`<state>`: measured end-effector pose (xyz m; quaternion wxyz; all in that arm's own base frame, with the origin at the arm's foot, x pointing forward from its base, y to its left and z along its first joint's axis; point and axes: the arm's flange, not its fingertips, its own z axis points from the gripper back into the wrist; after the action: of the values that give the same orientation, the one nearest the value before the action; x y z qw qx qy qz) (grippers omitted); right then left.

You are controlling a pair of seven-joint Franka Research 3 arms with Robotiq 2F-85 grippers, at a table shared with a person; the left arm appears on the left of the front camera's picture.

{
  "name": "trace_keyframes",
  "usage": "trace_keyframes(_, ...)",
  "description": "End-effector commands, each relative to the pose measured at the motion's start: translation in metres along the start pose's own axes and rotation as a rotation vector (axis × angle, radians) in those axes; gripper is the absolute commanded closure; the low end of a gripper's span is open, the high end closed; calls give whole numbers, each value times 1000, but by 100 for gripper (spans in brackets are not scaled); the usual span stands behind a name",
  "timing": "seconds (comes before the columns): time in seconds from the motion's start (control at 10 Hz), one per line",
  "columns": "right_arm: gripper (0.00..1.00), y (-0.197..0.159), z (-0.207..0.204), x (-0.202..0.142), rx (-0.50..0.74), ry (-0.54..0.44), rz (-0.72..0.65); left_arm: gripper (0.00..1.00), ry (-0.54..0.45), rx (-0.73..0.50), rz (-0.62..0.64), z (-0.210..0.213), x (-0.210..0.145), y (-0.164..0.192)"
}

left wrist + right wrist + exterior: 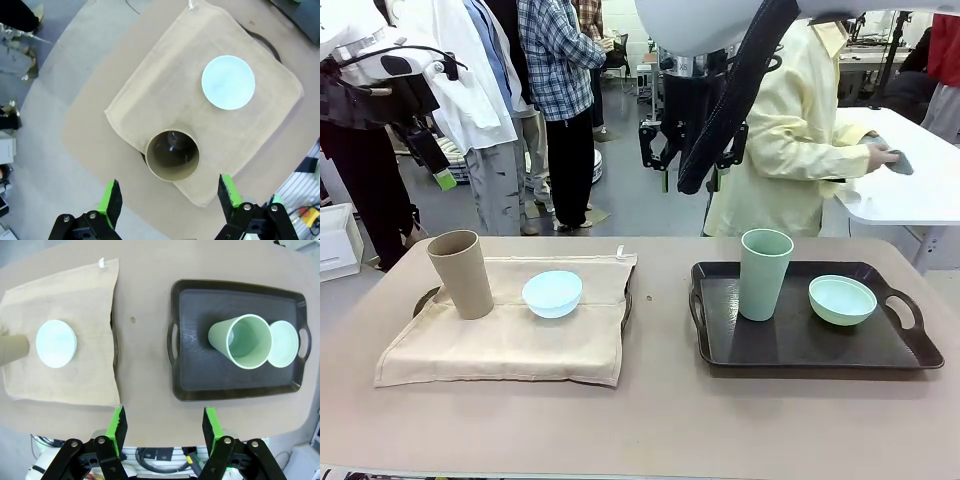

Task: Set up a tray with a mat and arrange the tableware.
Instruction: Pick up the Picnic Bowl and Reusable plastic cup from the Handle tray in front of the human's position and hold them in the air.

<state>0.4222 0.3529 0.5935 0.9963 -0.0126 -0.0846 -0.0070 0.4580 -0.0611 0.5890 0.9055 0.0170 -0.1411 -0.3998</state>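
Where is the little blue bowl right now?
In the front view, the light blue bowl sits on the beige mat at picture left, just right of the tan cup, not touching it.

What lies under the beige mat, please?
A dark tray: just its handle ends peek out at the mat's left and right edges. The rest of it is covered, so anything else beneath cannot be seen.

I work in what looks like a robotics lab: my brown table [660,420] stands on a bare grey floor [630,190], several people [558,80] stand about behind it, one leans at a white workbench [920,195], and cables [150,456] run below.
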Motion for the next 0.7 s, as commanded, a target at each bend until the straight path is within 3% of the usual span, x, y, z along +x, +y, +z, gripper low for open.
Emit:
trace_keyframes(0.0, 21, -3, 0, -1, -7, -2, -1, 0, -14, -20, -5, 2, -1, -1)
trace_keyframes(0.6, 21, -3, 0, -1, -7, -2, -1, 0, -14, -20, -5, 2, -1, -1)
